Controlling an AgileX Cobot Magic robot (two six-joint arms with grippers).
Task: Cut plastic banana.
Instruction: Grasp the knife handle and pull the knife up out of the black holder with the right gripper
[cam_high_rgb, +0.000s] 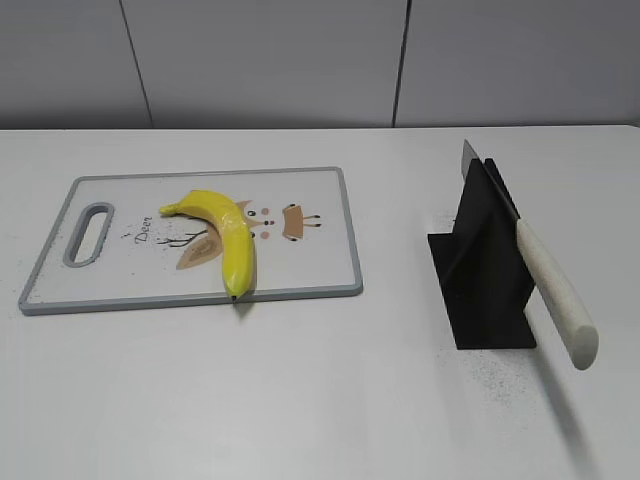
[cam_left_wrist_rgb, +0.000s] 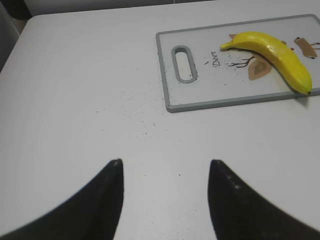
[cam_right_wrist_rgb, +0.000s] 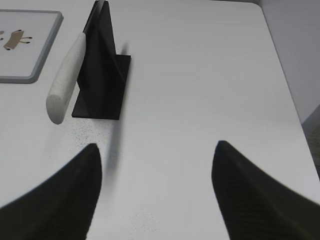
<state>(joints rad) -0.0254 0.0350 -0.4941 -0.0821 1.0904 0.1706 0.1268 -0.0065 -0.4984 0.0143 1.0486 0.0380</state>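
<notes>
The plastic banana is bright yellow and curved and lies on a white cutting board with a grey rim, its dark tip at the board's front edge. It also shows in the left wrist view. A knife with a white speckled handle rests slanted in a black stand, handle toward me; the right wrist view shows the handle too. My left gripper is open and empty over bare table, left of and nearer than the board. My right gripper is open and empty, right of and nearer than the stand.
The board has a handle slot at its left end. The black stand sits on the white table, right of the board. The table's right edge is well away from the stand. A grey wall stands behind the table.
</notes>
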